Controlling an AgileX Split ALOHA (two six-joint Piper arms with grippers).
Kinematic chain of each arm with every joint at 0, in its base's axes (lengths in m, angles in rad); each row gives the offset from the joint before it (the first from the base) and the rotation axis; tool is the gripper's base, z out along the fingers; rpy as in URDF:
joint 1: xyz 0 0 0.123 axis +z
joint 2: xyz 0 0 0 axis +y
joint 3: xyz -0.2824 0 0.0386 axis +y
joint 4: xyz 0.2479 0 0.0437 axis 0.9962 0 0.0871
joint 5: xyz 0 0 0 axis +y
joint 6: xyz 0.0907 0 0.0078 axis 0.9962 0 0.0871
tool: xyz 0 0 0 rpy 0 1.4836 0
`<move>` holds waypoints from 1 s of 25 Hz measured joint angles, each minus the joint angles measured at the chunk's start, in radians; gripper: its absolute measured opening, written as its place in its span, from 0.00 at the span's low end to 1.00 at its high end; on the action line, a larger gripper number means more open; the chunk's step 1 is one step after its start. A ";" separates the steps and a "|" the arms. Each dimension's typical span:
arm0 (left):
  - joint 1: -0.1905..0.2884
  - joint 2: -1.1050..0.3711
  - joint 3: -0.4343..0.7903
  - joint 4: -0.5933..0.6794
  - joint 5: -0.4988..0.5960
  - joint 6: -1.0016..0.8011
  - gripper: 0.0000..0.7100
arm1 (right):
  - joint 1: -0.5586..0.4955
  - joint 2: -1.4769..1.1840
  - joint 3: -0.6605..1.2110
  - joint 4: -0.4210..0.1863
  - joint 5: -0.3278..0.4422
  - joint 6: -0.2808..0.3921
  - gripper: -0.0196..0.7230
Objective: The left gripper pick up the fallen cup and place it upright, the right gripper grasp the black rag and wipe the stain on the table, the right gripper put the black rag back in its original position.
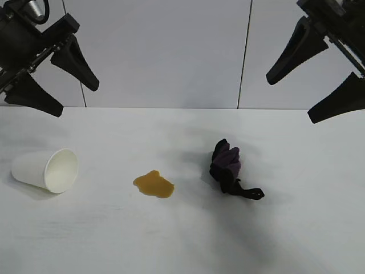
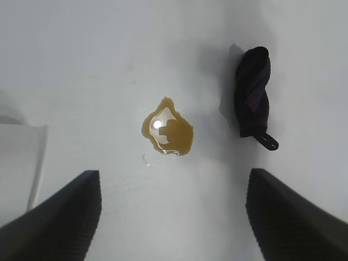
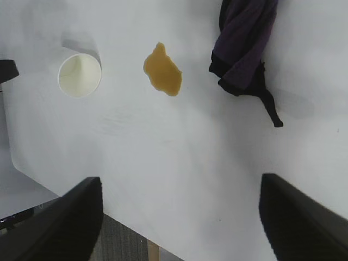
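Observation:
A white paper cup (image 1: 45,170) lies on its side at the left of the white table (image 1: 182,240), its mouth turned toward the middle; it also shows as the cup (image 3: 79,75) and a sliver of the cup (image 2: 22,163). An amber-brown stain (image 1: 153,184) (image 2: 167,129) (image 3: 162,71) sits mid-table. The black and purple rag (image 1: 228,166) (image 2: 252,91) (image 3: 243,46) lies right of it, strap loop trailing. My left gripper (image 1: 77,97) (image 2: 174,187) hangs open high above the cup. The right gripper (image 1: 288,101) (image 3: 179,190) hangs open high at the right, holding nothing.
A pale panelled wall (image 1: 165,51) stands behind the table. The table's edge, with dark floor (image 3: 117,239) below it, shows in the right wrist view.

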 joint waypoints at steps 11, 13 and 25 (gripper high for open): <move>0.000 0.000 -0.204 0.078 0.233 0.267 0.92 | 0.000 0.000 0.000 0.000 0.001 0.000 0.76; 0.000 0.000 -0.240 0.112 0.268 0.351 0.93 | 0.000 0.000 0.000 0.000 0.001 0.000 0.76; 0.000 0.000 -0.272 0.221 0.315 0.975 0.94 | 0.000 0.000 0.000 0.001 0.003 0.000 0.76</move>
